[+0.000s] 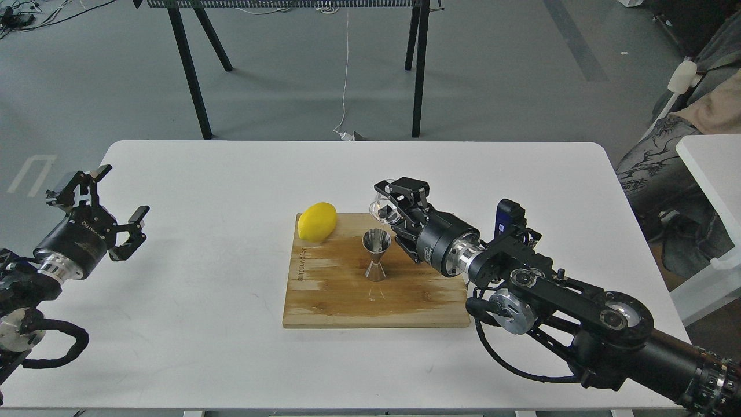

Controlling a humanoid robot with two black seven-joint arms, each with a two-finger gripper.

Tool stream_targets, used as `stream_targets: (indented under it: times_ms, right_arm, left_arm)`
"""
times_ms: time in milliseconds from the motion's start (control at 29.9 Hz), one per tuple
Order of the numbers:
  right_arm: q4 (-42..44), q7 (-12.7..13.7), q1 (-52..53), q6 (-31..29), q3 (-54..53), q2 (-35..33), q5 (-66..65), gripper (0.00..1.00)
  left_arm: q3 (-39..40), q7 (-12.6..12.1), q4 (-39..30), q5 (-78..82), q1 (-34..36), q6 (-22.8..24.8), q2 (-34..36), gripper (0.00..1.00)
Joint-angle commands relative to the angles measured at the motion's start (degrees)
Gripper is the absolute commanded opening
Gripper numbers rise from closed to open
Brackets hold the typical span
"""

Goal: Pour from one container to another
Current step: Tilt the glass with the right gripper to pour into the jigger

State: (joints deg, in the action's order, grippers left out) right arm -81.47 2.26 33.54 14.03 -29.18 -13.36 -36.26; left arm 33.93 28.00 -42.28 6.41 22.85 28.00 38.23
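While the right gripper (389,204) clamps the tilted cup (382,209) just above the jigger (376,253) on the board (324,289), tip gradually, lip centred over its mouth. Left gripper (110,208) hangs spread, empty.

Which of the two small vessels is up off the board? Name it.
The clear glass cup. The right claw holds it tipped in the air above the steel jigger, which stands upright on the wooden board beside the lemon.
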Motion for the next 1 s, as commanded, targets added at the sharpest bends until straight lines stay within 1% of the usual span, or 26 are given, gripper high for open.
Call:
stream_targets:
  times_ms: [0,267,501,969]
  right_arm:
    - [0.0,0.02,0.12,-0.05,0.09,0.0,-0.21,0.37]
    - [0.09,0.02,0.03,0.04,0.26,0.0,-1.97,0.37]
    - [0.61,-0.07,1.53,0.04,3.42,0.0,-2.23,0.36]
    - [0.7,-0.07,2.58,0.04,3.69,-0.09,-3.9,0.36]
  left_arm:
    - [0.0,0.0,0.01,0.01,0.0,0.0,0.0,0.99]
    - [0.0,0.0,0.01,0.01,0.0,0.0,0.0,0.99]
    - [0.09,0.0,0.01,0.01,0.0,0.0,0.0,0.99]
    - [0.0,0.0,0.01,0.01,0.0,0.0,0.0,0.99]
